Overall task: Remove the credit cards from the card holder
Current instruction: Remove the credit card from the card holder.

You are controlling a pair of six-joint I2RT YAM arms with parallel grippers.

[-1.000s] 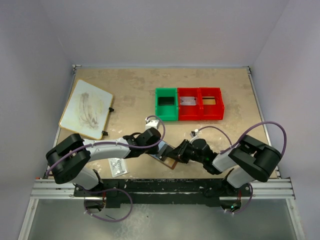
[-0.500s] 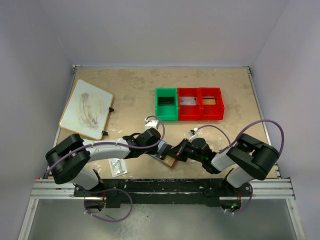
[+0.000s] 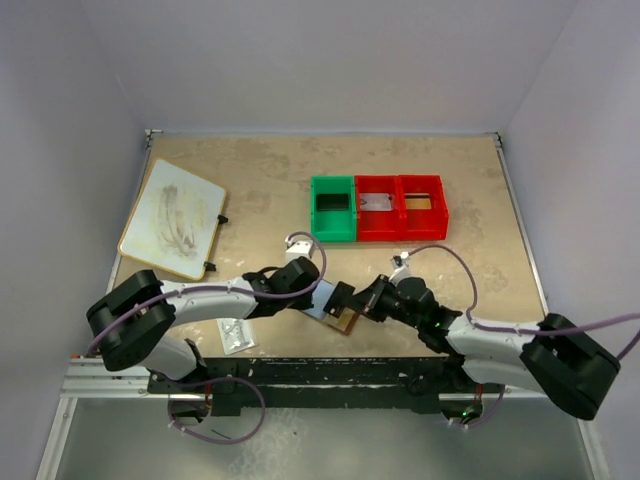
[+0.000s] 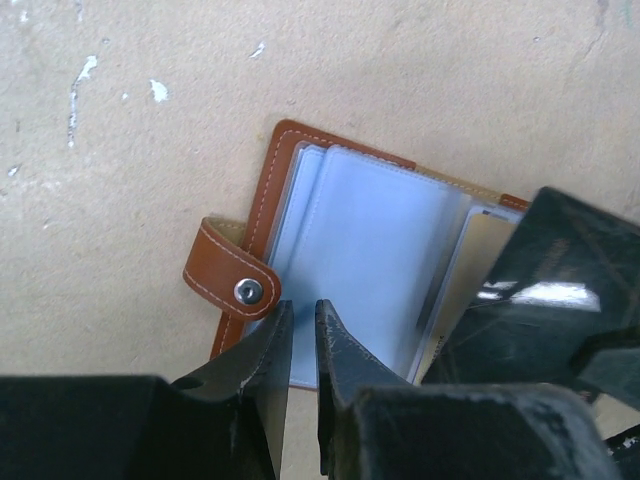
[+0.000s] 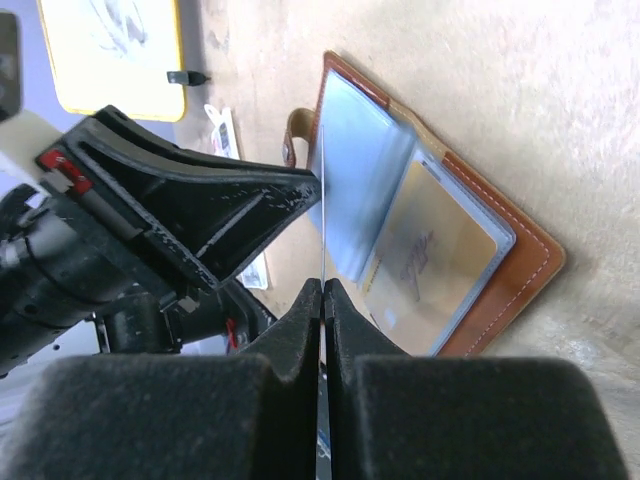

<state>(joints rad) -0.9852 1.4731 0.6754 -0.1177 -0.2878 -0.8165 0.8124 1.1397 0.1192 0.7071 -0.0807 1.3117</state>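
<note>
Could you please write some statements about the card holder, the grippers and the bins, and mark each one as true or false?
1. The card holder lies open on the table. True.
2. The snap tab is fastened across the holder. False: it hangs loose beside the open cover.
3. A tan card sits in a pocket of the holder. True.
4. The right gripper is wide open. False: it is shut on a thin sheet seen edge-on.
5. In the top view, the green bin stands right of the red bins. False: it stands left of them.
</note>
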